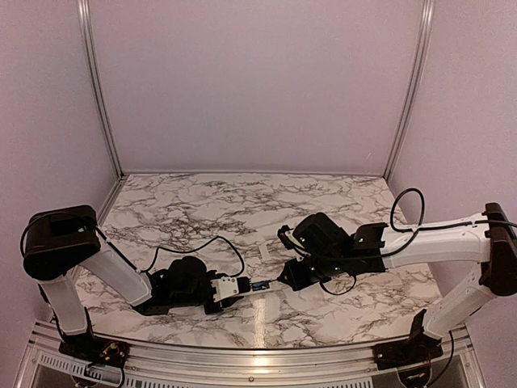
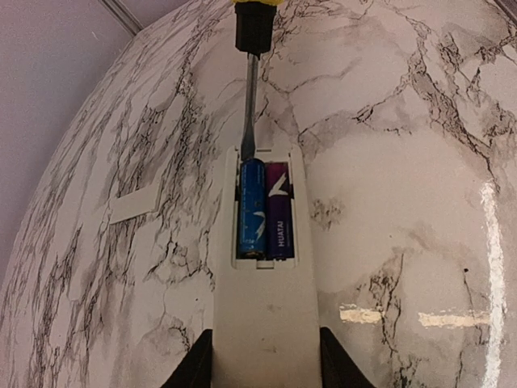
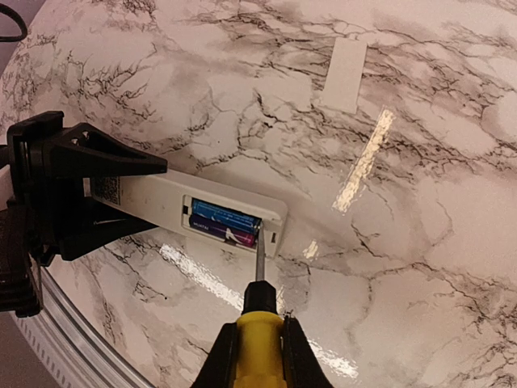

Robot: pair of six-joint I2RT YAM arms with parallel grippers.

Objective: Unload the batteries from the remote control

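Batteries (image 2: 265, 210) sit in remote control (image 2: 262, 311); your L gripper (image 2: 265, 364) clamps it, R gripper (image 3: 258, 356) grips screwdriver (image 3: 260, 297), tip at compartment end.

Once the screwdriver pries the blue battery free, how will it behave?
The blue battery is a smooth cylinder, so it will likely roll on the glossy table. It sits snug beside the purple battery, so it may pop out suddenly.

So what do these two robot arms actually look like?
Both the left arm and right arm are white tubular links joined by bulky black joints, with thin black cables looping alongside. Each ends in black wedge-shaped fingers.
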